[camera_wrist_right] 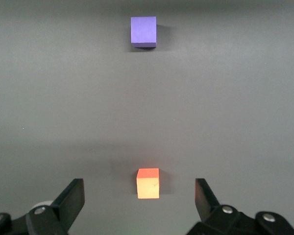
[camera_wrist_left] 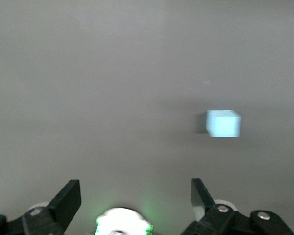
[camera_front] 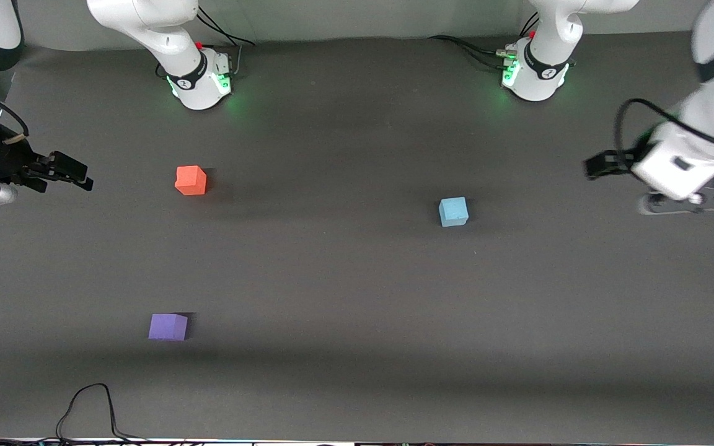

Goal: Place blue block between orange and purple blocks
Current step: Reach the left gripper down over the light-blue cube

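Note:
The light blue block sits on the dark table toward the left arm's end. The orange block and the purple block sit toward the right arm's end, the purple one nearer the front camera. My left gripper hangs open and empty over the table's left-arm end, apart from the blue block. Its fingers stand wide. My right gripper hangs open and empty over the right-arm end. In its wrist view the orange block and the purple block lie ahead of the gripper.
The two arm bases stand at the table's back edge with cables beside them. A black cable loops onto the table near the front edge, at the right arm's end.

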Tool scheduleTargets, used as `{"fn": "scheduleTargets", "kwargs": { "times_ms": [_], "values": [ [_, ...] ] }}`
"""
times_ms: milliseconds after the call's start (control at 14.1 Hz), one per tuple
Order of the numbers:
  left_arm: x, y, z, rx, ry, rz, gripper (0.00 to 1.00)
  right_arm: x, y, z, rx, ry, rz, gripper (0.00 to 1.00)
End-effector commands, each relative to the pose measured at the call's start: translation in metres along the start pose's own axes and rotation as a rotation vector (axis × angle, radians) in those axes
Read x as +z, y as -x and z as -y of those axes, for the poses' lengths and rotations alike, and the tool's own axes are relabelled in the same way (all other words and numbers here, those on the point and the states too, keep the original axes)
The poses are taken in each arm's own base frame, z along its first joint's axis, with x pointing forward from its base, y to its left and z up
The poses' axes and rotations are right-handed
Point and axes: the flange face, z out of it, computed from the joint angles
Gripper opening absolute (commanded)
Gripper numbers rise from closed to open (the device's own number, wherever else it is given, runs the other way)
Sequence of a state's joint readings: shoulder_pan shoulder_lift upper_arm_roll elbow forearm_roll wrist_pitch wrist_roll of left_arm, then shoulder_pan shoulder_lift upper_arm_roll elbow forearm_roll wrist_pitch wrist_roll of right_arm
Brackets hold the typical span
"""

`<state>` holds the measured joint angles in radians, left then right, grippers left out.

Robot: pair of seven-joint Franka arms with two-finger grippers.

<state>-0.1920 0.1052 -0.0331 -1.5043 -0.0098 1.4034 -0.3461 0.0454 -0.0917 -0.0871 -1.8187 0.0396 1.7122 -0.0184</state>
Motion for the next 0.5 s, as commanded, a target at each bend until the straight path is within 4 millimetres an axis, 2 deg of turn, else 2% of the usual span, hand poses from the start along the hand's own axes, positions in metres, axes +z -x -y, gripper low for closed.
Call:
{"fn": "scheduleTargets", "kwargs": {
  "times_ms": [0, 71, 425],
  "values": [
    [-0.003, 0.022, -0.055, -0.127, 0.01, -0.001, 1.0, 0.0, -0.002, 0.001, 0.003, 0.0, -0.019, 1.0],
    [0.004, 0.026, -0.069, -0.134, -0.005, 0.005, 1.0, -0.001, -0.002, 0.001, 0.003, 0.0, -0.021, 1.0],
    [0.011, 0.029, -0.072, -0.126, -0.009, 0.025, 1.0, 0.0, -0.002, 0.002, 0.001, 0.0, -0.022, 1.0]
  ]
}}
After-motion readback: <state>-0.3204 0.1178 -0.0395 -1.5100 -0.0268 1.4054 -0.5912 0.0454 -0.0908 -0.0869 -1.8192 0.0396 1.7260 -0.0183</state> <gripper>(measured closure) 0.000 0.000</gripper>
